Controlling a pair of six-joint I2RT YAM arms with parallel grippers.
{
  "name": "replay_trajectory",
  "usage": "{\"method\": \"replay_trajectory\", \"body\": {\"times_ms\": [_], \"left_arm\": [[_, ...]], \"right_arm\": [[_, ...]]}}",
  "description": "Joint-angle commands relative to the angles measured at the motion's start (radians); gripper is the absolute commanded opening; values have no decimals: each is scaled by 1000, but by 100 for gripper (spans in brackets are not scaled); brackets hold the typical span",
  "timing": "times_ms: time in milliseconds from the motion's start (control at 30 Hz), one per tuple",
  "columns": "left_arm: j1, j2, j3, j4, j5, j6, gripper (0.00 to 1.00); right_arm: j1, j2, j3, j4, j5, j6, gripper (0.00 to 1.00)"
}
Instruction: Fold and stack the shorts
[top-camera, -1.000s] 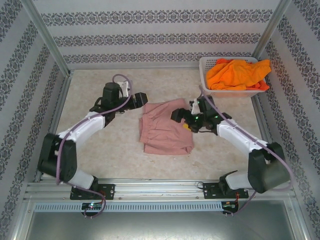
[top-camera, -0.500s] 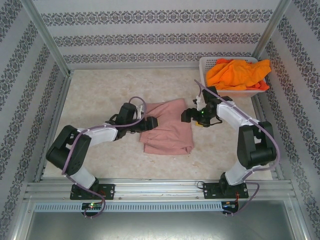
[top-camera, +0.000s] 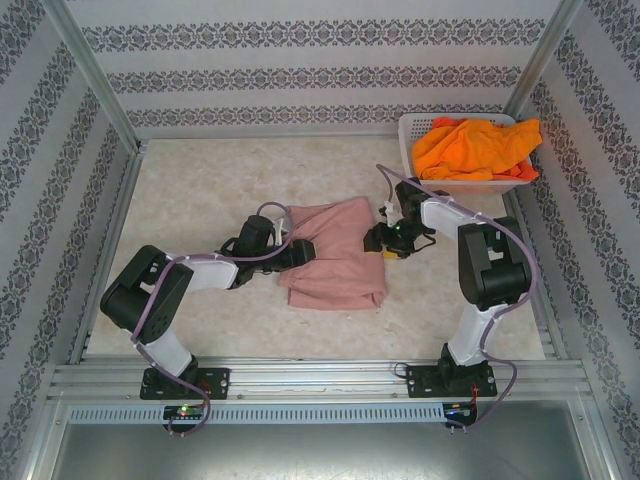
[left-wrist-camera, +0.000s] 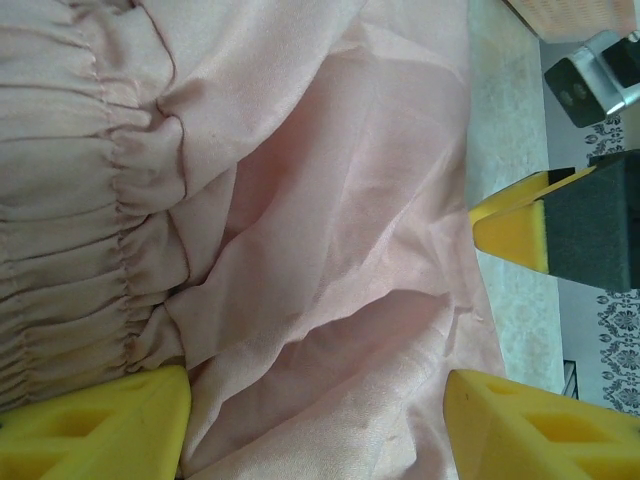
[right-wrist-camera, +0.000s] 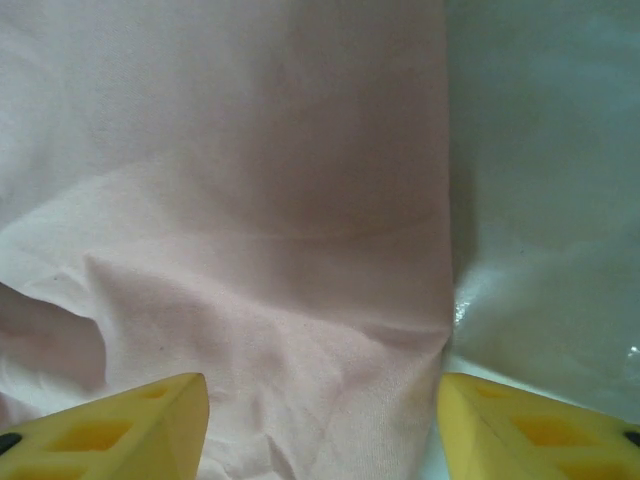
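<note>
The left gripper (top-camera: 298, 251) is spread wide at the left edge of the dusty pink shorts (top-camera: 335, 258), its fingers (left-wrist-camera: 100, 425) straddling loose folds beside the gathered waistband without clamping them. The right gripper (top-camera: 381, 240), also wide open and holding nothing, sits at the shorts' right edge on the table (top-camera: 200, 190). The orange shorts (top-camera: 470, 145) lie heaped in the white basket (top-camera: 460, 186), well apart.

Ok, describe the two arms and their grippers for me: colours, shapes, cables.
The left arm and right arm match: white links with black joints. A mauve cable loops along each. The left gripper and right gripper have black bodies, with yellow wedge-shaped fingers showing hollow cut-outs.
</note>
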Motion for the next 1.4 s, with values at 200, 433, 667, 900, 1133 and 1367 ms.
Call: {"method": "replay_trajectory", "body": {"times_ms": [200,433,667,900,1133,1367], "left_arm": [[-10,-14,-3,6,-28,-10,71],[-10,-168,55,-125,-83,78,84],[-3,-292,105,-277,-133,189,100],[10,-364,60,-283,-165,188,100],[28,-419,42,-332,-169,210,100],[51,-415,30,-327,-144,203,100]], "right_arm": [[-6,50,11,20,9,8,32],[-5,-25,43,-56,195,-11,2],[-55,-133,72,-188,498,-106,0],[-125,-163,97,-270,817,-195,0],[-186,-158,82,-216,1074,-262,0],[-291,-147,57,-110,1220,-339,0]]}}
